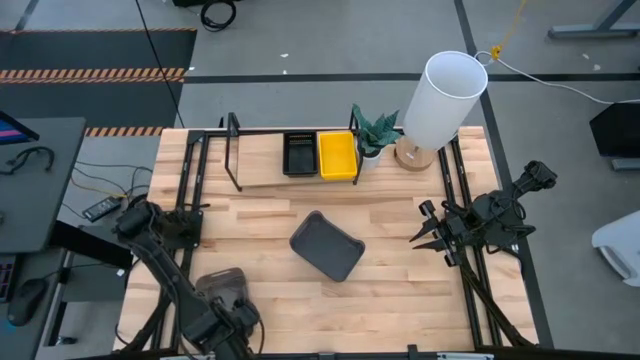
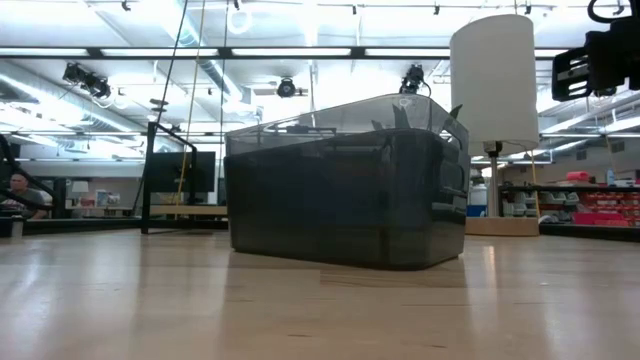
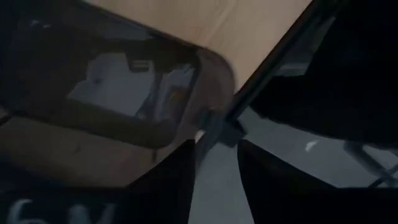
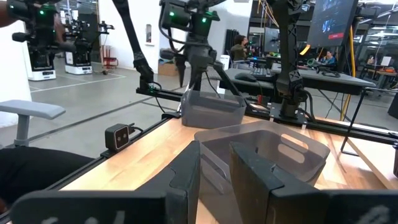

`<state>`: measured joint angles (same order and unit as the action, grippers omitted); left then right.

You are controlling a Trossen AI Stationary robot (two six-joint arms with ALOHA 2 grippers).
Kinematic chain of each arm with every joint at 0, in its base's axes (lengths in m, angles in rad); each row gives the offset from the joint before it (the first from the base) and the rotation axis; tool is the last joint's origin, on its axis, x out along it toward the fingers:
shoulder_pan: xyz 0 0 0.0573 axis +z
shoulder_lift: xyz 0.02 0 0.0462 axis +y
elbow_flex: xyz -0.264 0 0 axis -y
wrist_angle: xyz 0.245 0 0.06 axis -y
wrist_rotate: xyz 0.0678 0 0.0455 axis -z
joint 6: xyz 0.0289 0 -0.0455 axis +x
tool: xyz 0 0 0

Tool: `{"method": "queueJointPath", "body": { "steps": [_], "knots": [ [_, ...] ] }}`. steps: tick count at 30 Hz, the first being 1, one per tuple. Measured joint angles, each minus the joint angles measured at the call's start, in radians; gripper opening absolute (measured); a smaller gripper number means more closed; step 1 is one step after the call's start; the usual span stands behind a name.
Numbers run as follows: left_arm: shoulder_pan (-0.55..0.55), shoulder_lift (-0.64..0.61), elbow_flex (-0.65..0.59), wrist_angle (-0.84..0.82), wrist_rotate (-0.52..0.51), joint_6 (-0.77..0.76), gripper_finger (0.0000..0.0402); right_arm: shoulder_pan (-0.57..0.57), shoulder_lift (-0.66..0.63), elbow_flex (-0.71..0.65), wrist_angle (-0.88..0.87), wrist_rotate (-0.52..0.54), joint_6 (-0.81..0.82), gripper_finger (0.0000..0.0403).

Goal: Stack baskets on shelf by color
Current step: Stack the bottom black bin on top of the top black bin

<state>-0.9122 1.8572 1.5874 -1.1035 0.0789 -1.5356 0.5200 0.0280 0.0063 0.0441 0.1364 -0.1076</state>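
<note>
1. Fingers of my left gripper [image 1: 222, 300] are parted and empty near a grey basket [image 1: 219, 283]
2. Right gripper [image 1: 432, 236] fingers spread, empty; another grey basket [image 1: 326, 245] lies just ahead
3. Shelf [image 1: 262, 159] holds black and yellow; greys next, I judge

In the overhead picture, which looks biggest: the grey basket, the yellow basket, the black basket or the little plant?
1. Grey basket, clearly largest.
2. Yellow basket and black basket look alike; I won't rank them.
3. Plant, second largest.
</note>
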Motion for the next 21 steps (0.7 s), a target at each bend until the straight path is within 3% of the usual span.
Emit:
{"method": "queueJointPath", "body": {
  "steps": [7,12,21],
  "knots": [
    [-0.011,0.008,-0.039,0.038,0.003,-0.067,0.0165,0.000,0.000,0.000,0.000,0.000,0.000,0.0090],
    [0.003,0.008,-0.041,0.088,0.004,-0.022,0.0190,0.000,0.000,0.000,0.001,0.000,0.000,0.0090],
    [0.022,0.085,-0.041,0.107,0.061,0.119,0.0179,0.000,0.000,0.000,0.005,0.000,0.000,0.0090]
  ]
}}
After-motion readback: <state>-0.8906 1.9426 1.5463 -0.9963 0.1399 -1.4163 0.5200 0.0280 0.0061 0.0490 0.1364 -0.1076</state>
